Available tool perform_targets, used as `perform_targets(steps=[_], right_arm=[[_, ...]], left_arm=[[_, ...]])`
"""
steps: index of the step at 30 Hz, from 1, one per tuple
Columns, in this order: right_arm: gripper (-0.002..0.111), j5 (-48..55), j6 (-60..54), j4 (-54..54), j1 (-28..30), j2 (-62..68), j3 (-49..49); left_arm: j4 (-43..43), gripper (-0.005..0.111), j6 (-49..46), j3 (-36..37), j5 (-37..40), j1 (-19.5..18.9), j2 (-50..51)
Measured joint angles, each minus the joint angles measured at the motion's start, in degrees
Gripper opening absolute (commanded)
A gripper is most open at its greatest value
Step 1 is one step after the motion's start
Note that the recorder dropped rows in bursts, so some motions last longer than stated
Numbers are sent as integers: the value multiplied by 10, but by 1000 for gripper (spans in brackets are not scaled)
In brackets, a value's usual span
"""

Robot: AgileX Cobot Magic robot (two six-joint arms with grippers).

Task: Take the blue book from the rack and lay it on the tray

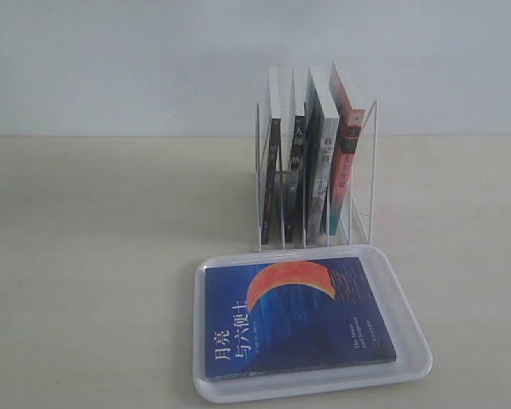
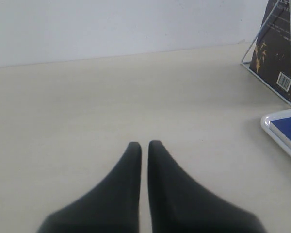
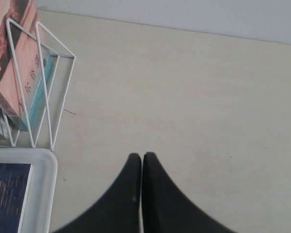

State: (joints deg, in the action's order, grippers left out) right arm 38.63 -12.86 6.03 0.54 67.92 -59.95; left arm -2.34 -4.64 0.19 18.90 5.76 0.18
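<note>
The blue book (image 1: 294,317) lies flat, cover up, inside the white tray (image 1: 409,328) in front of the rack; its orange-red crescent and white title show. A corner of book and tray (image 2: 281,132) appears in the left wrist view, and another corner of the tray (image 3: 41,165) in the right wrist view. The white wire rack (image 1: 370,183) stands behind the tray. My left gripper (image 2: 144,144) is shut, empty, over bare table off to the tray's left. My right gripper (image 3: 142,156) is shut, empty, to the right of the rack (image 3: 48,97). Neither gripper shows in the exterior view.
Several books remain upright in the rack, among them a red-spined book (image 1: 345,162) on the right and a dark one (image 1: 272,170) on the left. The beige tabletop (image 1: 94,256) spreads wide on both sides, with a pale wall behind.
</note>
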Motion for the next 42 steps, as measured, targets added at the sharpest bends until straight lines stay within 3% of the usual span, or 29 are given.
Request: perform_targets(steps=[17,24,32,42], right_arm=[[0,-3,0,-4,0,-1,0],[0,-34,0,-9,0,-65,13],[0,-191,1,-9,0,-247,161],[0,-274,5,-9,10,-411,371]], left_arm=[[0,5,0,0,0,0,0],[0,5,0,0,0,0,0],[0,5,0,0,0,0,0],[0,5,0,0,0,0,0]])
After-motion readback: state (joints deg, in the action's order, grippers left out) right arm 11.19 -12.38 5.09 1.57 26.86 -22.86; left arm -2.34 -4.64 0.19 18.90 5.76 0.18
